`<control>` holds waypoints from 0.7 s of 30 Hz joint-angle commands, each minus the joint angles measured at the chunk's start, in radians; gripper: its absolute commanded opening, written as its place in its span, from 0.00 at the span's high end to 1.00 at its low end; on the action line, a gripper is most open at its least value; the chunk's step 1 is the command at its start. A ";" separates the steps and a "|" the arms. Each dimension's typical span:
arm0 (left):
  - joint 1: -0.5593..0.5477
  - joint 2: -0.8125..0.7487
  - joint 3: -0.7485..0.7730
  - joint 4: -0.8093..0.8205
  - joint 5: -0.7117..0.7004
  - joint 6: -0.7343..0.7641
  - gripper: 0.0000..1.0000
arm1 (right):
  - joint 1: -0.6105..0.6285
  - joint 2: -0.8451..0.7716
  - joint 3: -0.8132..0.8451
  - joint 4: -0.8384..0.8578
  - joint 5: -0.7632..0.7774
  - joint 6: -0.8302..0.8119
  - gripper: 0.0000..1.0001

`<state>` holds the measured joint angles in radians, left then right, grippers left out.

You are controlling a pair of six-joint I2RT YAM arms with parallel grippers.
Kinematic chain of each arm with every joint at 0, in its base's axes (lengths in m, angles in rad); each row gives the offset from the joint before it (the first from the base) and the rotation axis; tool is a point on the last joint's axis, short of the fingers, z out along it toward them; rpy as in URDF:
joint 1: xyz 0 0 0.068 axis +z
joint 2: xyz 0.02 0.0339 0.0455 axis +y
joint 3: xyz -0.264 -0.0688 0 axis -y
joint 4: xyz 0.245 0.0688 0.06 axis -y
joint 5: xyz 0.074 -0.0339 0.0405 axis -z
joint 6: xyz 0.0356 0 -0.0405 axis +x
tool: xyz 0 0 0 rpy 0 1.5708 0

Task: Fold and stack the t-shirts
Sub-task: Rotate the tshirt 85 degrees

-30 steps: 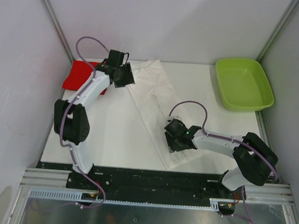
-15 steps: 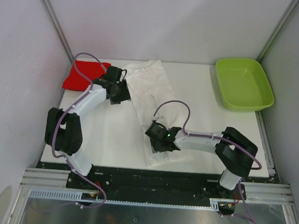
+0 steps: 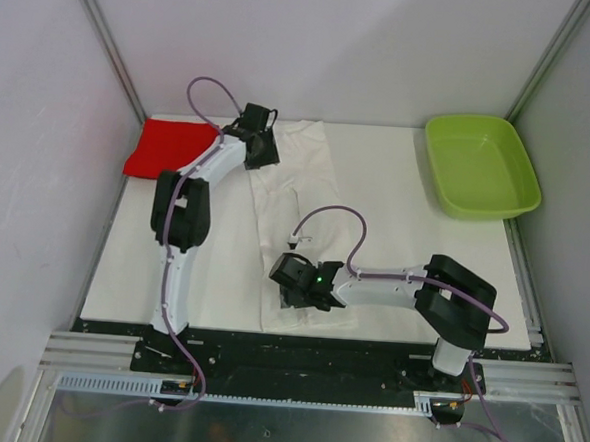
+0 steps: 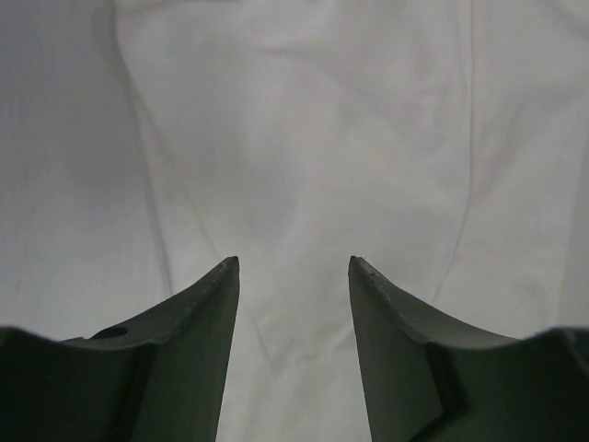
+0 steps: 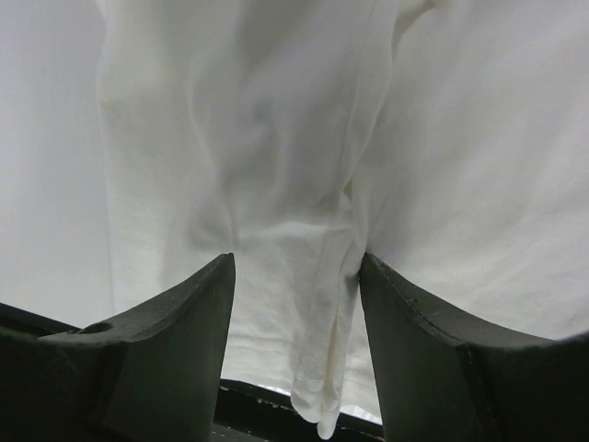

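The white t-shirt [image 3: 299, 186] lies as a long folded strip from the table's back to its near edge; its print does not show. The red t-shirt [image 3: 167, 145] lies folded at the back left corner. My left gripper [image 3: 264, 151] is open over the strip's far end, with white cloth [image 4: 304, 138] under its spread jaws [image 4: 293, 267]. My right gripper [image 3: 284, 283] is open at the strip's near end. In the right wrist view a raised fold of white cloth [image 5: 304, 276] stands between the spread jaws of the gripper [image 5: 296, 262] and hangs over the table's edge.
A lime-green plastic tray [image 3: 481, 164] stands at the back right corner. The table's near edge and the dark rail [image 3: 297, 351] lie just beyond the shirt's hem. Frame posts and pale walls bound the table on the left, right and back.
My left gripper came down at the white shirt's far end. My right gripper moved left and nearer, and the shirt's near end shifted left with it.
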<state>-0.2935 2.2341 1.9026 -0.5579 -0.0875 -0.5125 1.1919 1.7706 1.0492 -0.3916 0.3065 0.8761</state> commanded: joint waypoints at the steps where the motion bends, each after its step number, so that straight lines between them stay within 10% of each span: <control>1: -0.009 0.123 0.171 -0.036 -0.054 0.060 0.45 | 0.034 0.102 -0.058 -0.019 -0.175 0.122 0.40; 21: 0.028 0.475 0.651 -0.072 0.086 0.165 0.44 | -0.110 -0.247 -0.052 -0.175 -0.064 0.037 0.29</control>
<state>-0.2897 2.6690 2.4699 -0.6418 -0.0998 -0.3740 1.1458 1.6424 0.9962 -0.4709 0.2024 0.9253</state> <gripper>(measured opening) 0.551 0.698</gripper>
